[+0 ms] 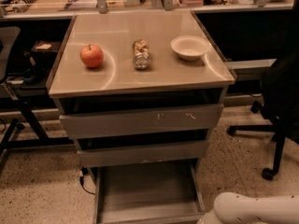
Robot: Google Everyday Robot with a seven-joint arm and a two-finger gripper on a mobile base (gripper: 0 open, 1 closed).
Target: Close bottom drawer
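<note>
The bottom drawer [145, 190] is pulled out at the foot of the grey cabinet, and its flat grey tray shows, with nothing in it. Its front panel [149, 217] lies at the bottom edge of the view. Above it sit the mid-width drawer [142, 153] and the widest drawer [140, 119], which has pale scratches; both stand a little out. Only a white arm segment [254, 209] shows at the bottom right, just right of the open drawer's front corner. My gripper is out of view below the picture.
On the cabinet top [117, 80] are a red apple [91, 56], a lying jar [140, 53] and a white bowl [189, 47]. A black office chair [280, 106] stands on the right. A black stand [23, 106] is on the left. A cable [84, 181] hangs by the drawer's left side.
</note>
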